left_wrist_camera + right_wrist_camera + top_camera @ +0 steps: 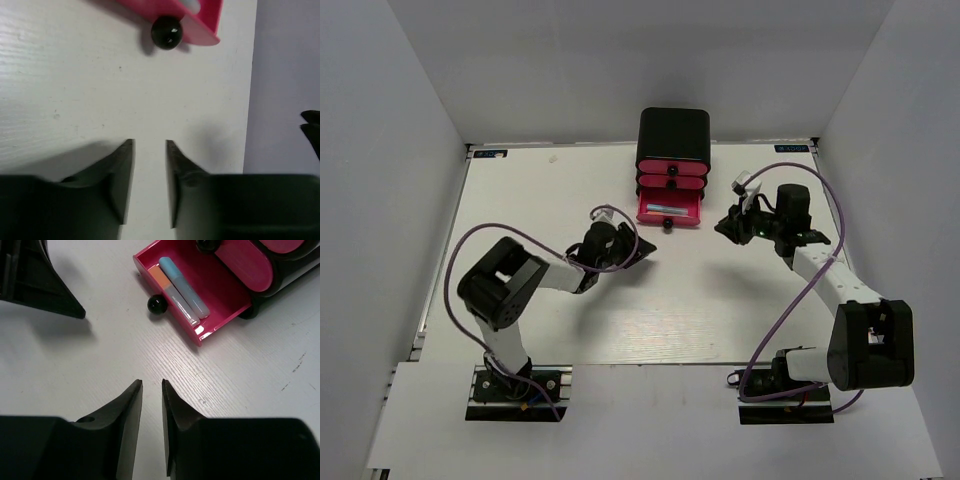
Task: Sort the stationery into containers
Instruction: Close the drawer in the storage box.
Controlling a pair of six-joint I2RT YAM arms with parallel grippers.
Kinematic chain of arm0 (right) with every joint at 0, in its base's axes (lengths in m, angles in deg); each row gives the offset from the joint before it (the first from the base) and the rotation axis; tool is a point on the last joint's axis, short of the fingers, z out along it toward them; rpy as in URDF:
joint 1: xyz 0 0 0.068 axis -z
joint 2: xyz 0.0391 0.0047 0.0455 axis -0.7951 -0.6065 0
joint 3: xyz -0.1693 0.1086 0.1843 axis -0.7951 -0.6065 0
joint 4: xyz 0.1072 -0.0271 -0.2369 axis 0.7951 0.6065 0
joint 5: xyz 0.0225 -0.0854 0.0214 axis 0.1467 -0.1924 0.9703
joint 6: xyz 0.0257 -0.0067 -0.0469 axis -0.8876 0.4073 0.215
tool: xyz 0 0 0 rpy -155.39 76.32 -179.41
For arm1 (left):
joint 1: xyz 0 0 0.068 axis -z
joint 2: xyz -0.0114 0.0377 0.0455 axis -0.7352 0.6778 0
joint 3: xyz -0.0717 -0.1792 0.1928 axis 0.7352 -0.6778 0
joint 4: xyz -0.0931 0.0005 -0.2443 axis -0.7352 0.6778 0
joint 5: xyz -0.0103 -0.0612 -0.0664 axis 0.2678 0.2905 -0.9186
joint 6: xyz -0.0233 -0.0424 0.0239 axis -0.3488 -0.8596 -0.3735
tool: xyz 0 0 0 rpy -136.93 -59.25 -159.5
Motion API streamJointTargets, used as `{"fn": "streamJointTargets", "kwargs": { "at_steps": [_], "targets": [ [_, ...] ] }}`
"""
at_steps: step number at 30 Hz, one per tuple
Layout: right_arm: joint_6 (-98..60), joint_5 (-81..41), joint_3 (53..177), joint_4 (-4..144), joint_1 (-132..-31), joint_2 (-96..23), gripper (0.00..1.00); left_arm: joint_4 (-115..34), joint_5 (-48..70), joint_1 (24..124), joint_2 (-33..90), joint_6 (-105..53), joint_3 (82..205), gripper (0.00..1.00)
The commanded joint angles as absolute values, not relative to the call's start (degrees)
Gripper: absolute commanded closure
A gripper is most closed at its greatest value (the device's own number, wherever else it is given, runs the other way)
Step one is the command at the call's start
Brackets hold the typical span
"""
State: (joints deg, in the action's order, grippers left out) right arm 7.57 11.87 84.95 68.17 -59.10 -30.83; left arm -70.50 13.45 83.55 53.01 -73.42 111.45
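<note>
The black case (672,135) stands at the back middle with three pink drawers. The top two are shut; the bottom drawer (669,210) is pulled out. In the right wrist view the open drawer (225,302) holds a light blue marker (184,287) and an orange-grey marker (172,292), with its black knob (156,305) in front. My left gripper (642,251) (150,145) is open and empty, just left of and in front of the drawer, whose knob (166,32) shows ahead. My right gripper (725,225) (152,385) is narrowly open and empty, to the drawer's right. No other pens or pencils are in view.
The white table (670,320) sits between grey walls on three sides. A finger of the left gripper (45,285) shows at the top left of the right wrist view. Purple cables loop beside both arms.
</note>
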Motion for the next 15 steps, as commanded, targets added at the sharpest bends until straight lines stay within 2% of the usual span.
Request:
{"fn": "streamJointTargets", "kwargs": {
  "at_steps": [1,4,6,15],
  "targets": [
    [6.8,11.9,84.2,65.0,-58.9,-30.3,0.71,-83.3,8.5,83.6,55.4,-83.0,112.6,0.51],
    [6.8,11.5,83.9,64.7,-58.9,-30.2,0.68,-83.8,8.5,83.1,60.7,-85.2,115.6,0.34],
    [7.0,11.1,83.6,64.5,-58.9,-30.2,0.66,-83.8,8.5,83.1,64.2,-86.7,117.1,0.27],
    [7.2,10.5,83.6,64.0,-58.9,-30.7,0.64,-83.6,10.9,82.6,72.2,-90.6,123.5,0.26]
  ]
}}
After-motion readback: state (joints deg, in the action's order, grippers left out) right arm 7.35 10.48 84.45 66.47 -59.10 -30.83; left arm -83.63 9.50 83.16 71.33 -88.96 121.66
